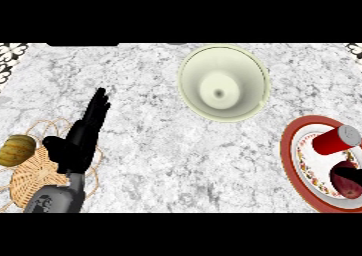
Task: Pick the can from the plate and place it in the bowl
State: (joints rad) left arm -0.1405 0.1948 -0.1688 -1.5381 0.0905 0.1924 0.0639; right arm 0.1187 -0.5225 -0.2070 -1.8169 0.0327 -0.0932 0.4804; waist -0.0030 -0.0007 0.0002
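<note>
The can (336, 140) lay on its side on the plate (296, 165), bowl (224, 82) waiting well apart. Right hand (352, 176) closing in, fingers unreadable; left hand (86, 131) rested spread. Next came the grasp

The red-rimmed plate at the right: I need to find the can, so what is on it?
On the red-rimmed patterned plate lies a red can with a silver end, tipped on its side. The right hand reaches over the plate, covering part of its surface.
</note>
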